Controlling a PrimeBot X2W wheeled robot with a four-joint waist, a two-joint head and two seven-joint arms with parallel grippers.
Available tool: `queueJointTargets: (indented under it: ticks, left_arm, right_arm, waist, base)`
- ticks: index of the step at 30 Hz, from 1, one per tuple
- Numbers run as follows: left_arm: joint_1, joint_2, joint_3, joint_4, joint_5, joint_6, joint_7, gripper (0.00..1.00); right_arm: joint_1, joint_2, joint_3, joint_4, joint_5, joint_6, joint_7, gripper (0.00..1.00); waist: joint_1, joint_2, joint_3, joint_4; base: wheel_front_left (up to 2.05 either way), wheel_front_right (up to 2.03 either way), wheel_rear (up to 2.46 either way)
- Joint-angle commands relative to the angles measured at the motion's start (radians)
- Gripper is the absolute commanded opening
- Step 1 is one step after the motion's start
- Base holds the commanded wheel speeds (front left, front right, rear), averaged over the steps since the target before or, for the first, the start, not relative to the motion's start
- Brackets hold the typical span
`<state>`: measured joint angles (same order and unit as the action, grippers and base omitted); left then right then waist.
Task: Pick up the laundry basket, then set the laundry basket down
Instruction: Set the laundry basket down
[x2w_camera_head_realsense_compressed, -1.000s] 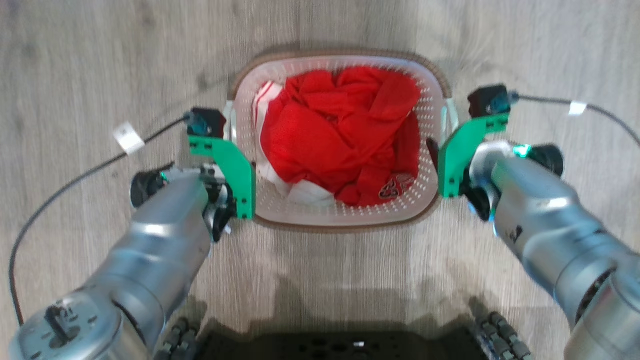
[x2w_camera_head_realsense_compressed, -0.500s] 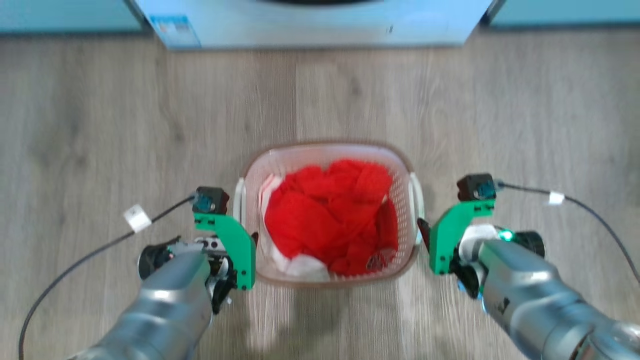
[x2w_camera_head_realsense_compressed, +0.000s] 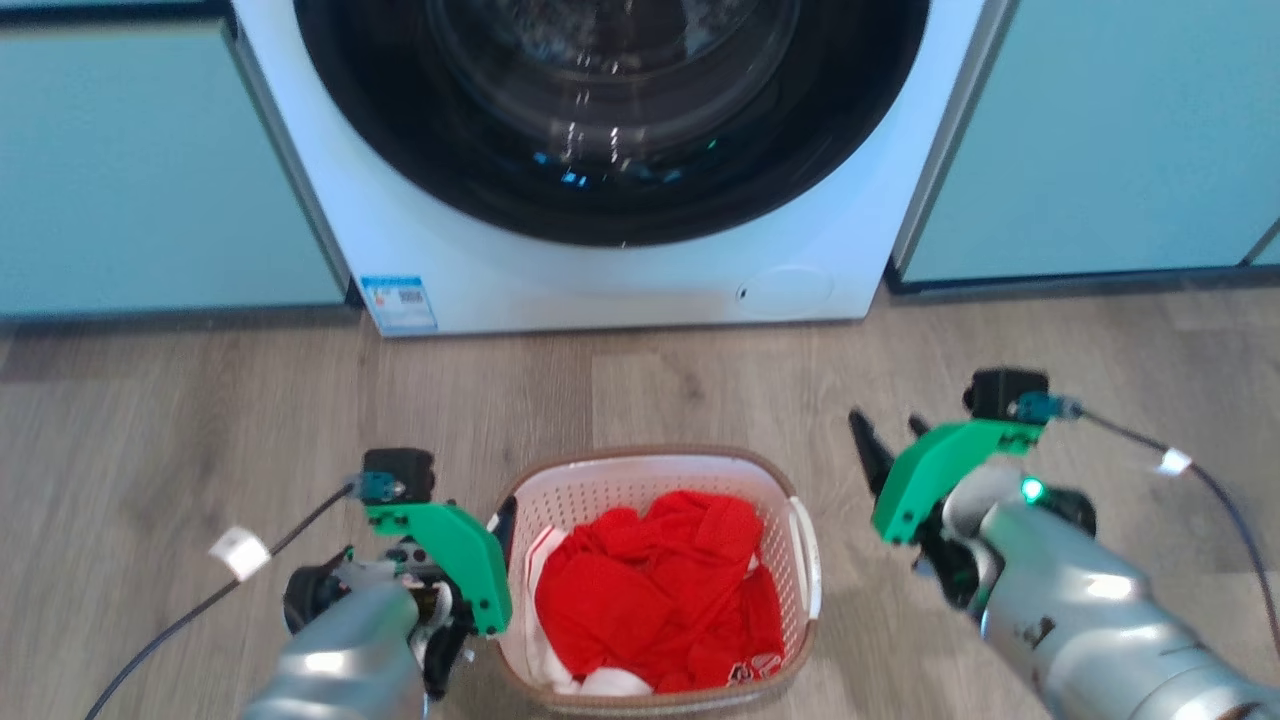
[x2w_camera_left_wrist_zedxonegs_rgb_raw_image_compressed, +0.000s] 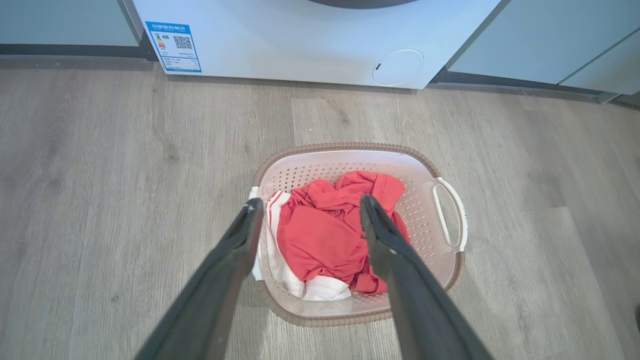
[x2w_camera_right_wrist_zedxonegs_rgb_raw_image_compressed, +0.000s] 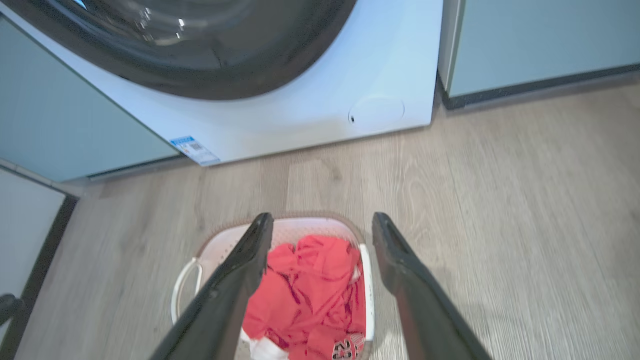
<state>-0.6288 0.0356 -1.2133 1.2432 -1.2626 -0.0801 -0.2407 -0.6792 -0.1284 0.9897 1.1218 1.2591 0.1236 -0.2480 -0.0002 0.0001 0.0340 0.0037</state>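
Head view, starting at the left: a pale teal cabinet front (x2w_camera_head_realsense_compressed: 120, 170) stands above a grey wood-grain floor (x2w_camera_head_realsense_compressed: 150, 420), where a black cable with a white tag (x2w_camera_head_realsense_compressed: 238, 553) runs to the silver left arm. A green bracket (x2w_camera_head_realsense_compressed: 455, 555) on that arm sits just beside the left rim of the small white perforated plastic laundry basket (x2w_camera_head_realsense_compressed: 640, 478), which has a brown woven-look rim. In the left wrist view the left end effector (x2w_camera_left_wrist_zedxonegs_rgb_raw_image_compressed: 311, 200) has its two long dark fingers spread apart. One finger lies over the basket's left edge and the other over the clothes inside, and neither touches. The laundry basket rests on the floor in front of a white front-loading washing machine (x2w_camera_head_realsense_compressed: 600, 285), clear of it, below its round dark glass door (x2w_camera_head_realsense_compressed: 610, 100). Crumpled red clothing (x2w_camera_head_realsense_compressed: 650, 590) fills the basket, with a white striped piece (x2w_camera_head_realsense_compressed: 540, 560) along the left wall. The white loop handle (x2w_camera_head_realsense_compressed: 805, 545) on the basket's right side is free. Further right, the right end effector (x2w_camera_head_realsense_compressed: 885, 420) is set apart from the basket with its fingers parted, gripping nothing. A second teal cabinet front (x2w_camera_head_realsense_compressed: 1100, 140) stands at the far right.
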Motion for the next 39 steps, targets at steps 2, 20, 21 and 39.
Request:
queueJointTargets:
  ticks: [2, 20, 21, 39]
  left_arm:
    - [-0.046, 0.041, 0.065, -0.033, 0.013, 0.009, -0.02, 1.0]
    - [0.462, 0.061, 0.939, -1.078, 0.922, 0.212, -0.021, 1.0]
    - [0.48, 0.049, 0.963, -1.103, 0.947, 0.205, -0.021, 1.0]
    - [0.602, 0.015, 0.984, -1.125, 1.008, 0.196, -0.021, 1.0]
  right_arm:
    - [-0.006, -0.025, -0.09, -0.072, -0.093, 0.007, -0.013, 1.0]
    - [0.459, 0.065, -0.806, -0.875, -0.918, 0.007, -0.014, 1.0]
    - [0.476, 0.069, -0.811, -0.905, -0.93, 0.007, -0.014, 1.0]
    - [0.619, 0.078, -0.851, -0.971, -0.989, 0.007, -0.014, 1.0]
  waist:
    - [0.0002, -0.0001, -0.051, -0.025]
    - [0.0002, -0.0001, -0.089, -0.011]
    - [0.0002, -0.0001, -0.088, -0.01]
    - [0.0002, -0.0001, -0.076, -0.027]
  base:
    - [0.0, 0.0, 0.0]
    - [0.0, 0.0, 0.0]
    - [0.0, 0.0, 0.0]
    - [0.0, 0.0, 0.0]
